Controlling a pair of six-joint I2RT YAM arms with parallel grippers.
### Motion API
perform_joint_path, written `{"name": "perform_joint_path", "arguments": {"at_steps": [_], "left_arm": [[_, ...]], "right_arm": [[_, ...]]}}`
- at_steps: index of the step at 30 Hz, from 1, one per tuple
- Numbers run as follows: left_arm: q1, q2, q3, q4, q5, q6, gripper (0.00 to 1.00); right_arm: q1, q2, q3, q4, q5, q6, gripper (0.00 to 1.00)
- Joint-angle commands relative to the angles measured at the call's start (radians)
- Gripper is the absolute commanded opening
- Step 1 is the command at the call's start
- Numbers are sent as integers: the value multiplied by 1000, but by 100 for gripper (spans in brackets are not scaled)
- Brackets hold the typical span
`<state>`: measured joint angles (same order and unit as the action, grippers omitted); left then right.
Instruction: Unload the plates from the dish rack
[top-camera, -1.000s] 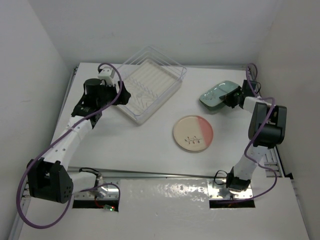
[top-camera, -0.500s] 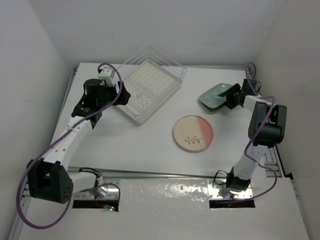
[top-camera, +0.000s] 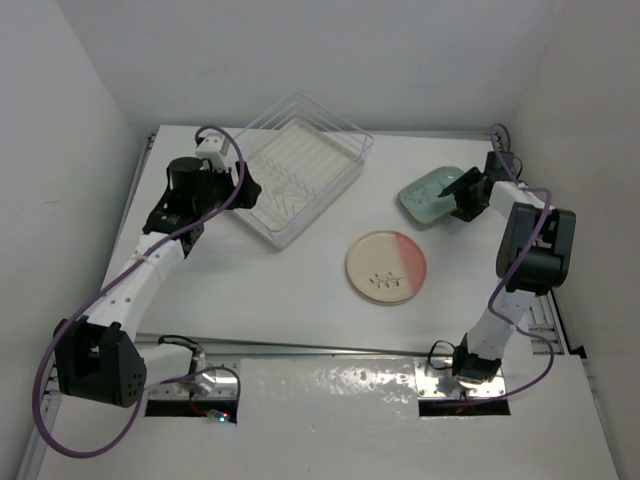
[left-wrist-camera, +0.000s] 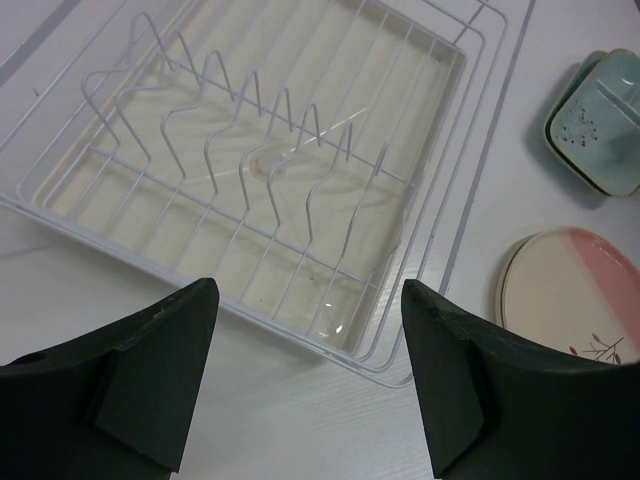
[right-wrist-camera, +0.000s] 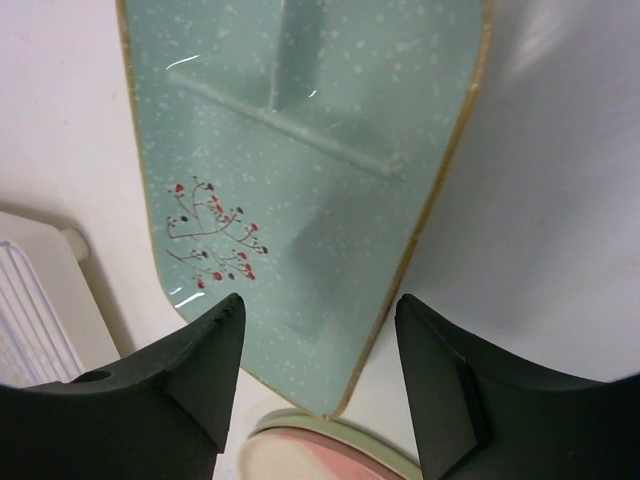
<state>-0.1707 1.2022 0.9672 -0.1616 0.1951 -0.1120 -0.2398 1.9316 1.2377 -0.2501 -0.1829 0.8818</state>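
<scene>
The dish rack (top-camera: 300, 165) is a clear bin with a white wire insert. It holds no plates in the left wrist view (left-wrist-camera: 260, 170). A mint-green divided plate (top-camera: 428, 194) lies flat on the table at the right, on top of another like it (left-wrist-camera: 600, 120). A round cream-and-pink plate (top-camera: 386, 266) with a dark sprig lies mid-table, with a pale rim showing under it (left-wrist-camera: 572, 290). My right gripper (top-camera: 462, 190) is open just above the mint plate's near end (right-wrist-camera: 320, 150), jaws apart (right-wrist-camera: 320, 305). My left gripper (top-camera: 245, 190) is open and empty (left-wrist-camera: 305, 300) beside the rack's near edge.
White walls close in the table on the left, back and right. The rack's white ribbed corner (right-wrist-camera: 30, 300) shows at the left of the right wrist view. The round plate's edge (right-wrist-camera: 330, 450) lies just below the mint plate.
The mint plate, held tilted by my right gripper before, now lies flat and released. The right gripper has opened and drawn back a little. The left arm has not moved.
</scene>
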Motion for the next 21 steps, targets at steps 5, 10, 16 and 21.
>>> {"name": "perform_joint_path", "arguments": {"at_steps": [5,10,16,21], "left_arm": [[-4,-16,8,54,14,11,72],[-4,-24,8,51,15,11,72],[-4,-36,16,40,17,41,72],[-4,-78,15,22,15,197,72]], "right_arm": [[5,-19,80,-123,71,-43,59],[5,0,114,-139,92,-58,53],[19,-65,114,-149,100,-182,55],[34,-261,4,-120,180,-305,58]]}}
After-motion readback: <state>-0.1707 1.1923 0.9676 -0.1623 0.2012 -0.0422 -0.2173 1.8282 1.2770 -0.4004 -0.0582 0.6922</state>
